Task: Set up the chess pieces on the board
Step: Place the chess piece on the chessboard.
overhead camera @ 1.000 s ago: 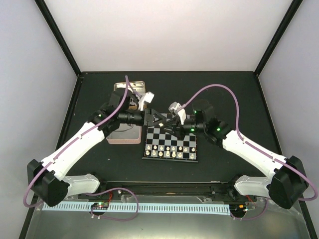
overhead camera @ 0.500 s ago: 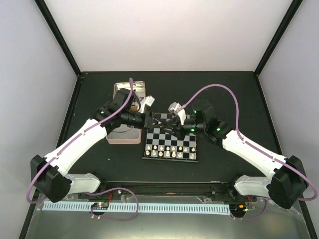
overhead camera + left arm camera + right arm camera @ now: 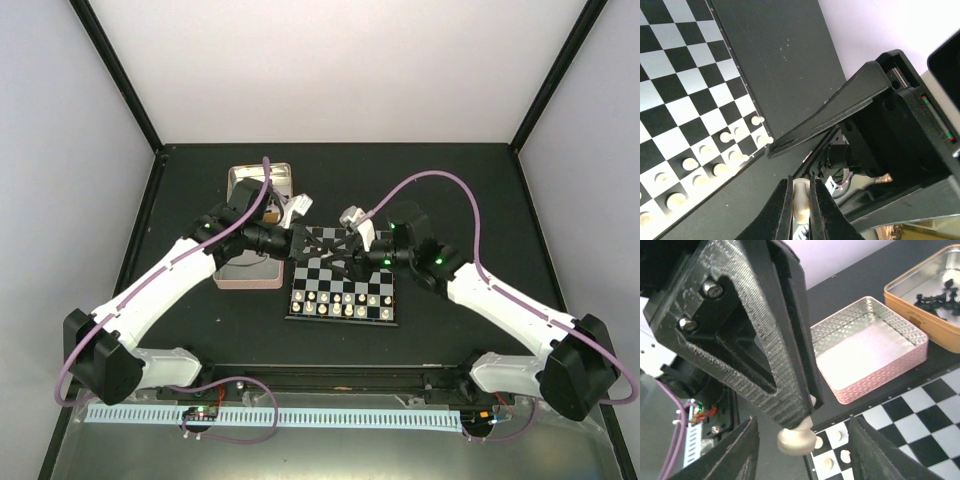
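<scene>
On the near two rows of the board (image 3: 330, 272), cream chess pieces (image 3: 345, 300) already stand. Above the board, the left tool (image 3: 800, 187) is closed on one more cream piece (image 3: 801, 212). The right tool (image 3: 802, 427) hangs wide open, and in its camera this piece sits between its fingers, not touching. I think it is a handover. Next, the right tool must close gently on the base. Farther away, black pieces (image 3: 935, 297) wait in the orange tin (image 3: 910, 310).
</scene>
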Motion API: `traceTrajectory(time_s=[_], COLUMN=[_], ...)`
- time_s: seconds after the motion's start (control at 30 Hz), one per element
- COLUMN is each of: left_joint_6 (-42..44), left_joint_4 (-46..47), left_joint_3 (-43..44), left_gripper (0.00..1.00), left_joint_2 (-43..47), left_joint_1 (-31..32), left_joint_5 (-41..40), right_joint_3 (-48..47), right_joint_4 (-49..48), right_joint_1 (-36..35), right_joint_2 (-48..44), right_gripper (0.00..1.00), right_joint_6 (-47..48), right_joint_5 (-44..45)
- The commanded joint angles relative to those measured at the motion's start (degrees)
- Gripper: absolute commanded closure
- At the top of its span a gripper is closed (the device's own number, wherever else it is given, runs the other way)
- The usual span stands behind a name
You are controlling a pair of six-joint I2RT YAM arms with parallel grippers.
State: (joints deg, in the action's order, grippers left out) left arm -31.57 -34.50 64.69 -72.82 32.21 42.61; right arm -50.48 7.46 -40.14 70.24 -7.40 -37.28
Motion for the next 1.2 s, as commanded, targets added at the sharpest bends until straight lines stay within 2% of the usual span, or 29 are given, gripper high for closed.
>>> traceTrajectory(time_s=[0.0,0.07,0.17,0.23,0.37,0.43,0.63,0.77,0.9,1.17], left_joint_6=[-0.5,-1.2,-1.0,-1.0,-2.2,-2.3,0.1,1.9,2.8,4.7], left_joint_4=[2.6,3.8,4.7,6.8,13.7,16.2,18.3,16.4,17.2,18.8], left_joint_3=[-2.0,-3.9,-6.0,-7.7,-10.8,-11.6,-7.2,-1.2,0.7,0.9], left_gripper=[0.98,0.99,0.98,0.99,0.98,0.99,0.98,0.98,0.99,0.98], left_joint_2=[1.2,2.5,4.1,4.7,3.7,2.0,-9.0,-17.9,-23.3,-27.4], left_joint_1=[-0.1,0.3,2.2,4.3,11.9,17.4,30.8,36.8,39.5,40.0], left_joint_5=[-5.6,-11.2,-22.4,-27.1,-34.0,-39.5,-51.8,-56.5,-59.1,-58.4], right_joint_3=[2.1,4.1,6.5,8.0,8.5,8.1,11.4,12.8,13.2,14.6], right_joint_4=[-0.1,0.1,2.4,4.8,13.7,18.9,25.2,26.1,26.7,25.5], right_joint_1=[0.1,0.2,0.5,1.1,3.9,6.7,14.5,15.9,16.4,16.6], right_joint_2=[-3.7,-6.7,-10.6,-12.7,-14.9,-15.6,-20.7,-23.6,-24.4,-25.0], right_gripper=[0.44,0.39,0.37,0.36,0.36,0.35,0.34,0.34,0.34,0.33], right_joint_6=[-3.1,-5.4,-9.2,-13.2,-21.8,-27.1,-33.1,-33.3,-33.2,-33.1], right_joint_5=[7.9,14.3,25.7,34.3,48.5,52.4,52.7,52.4,52.3,51.3])
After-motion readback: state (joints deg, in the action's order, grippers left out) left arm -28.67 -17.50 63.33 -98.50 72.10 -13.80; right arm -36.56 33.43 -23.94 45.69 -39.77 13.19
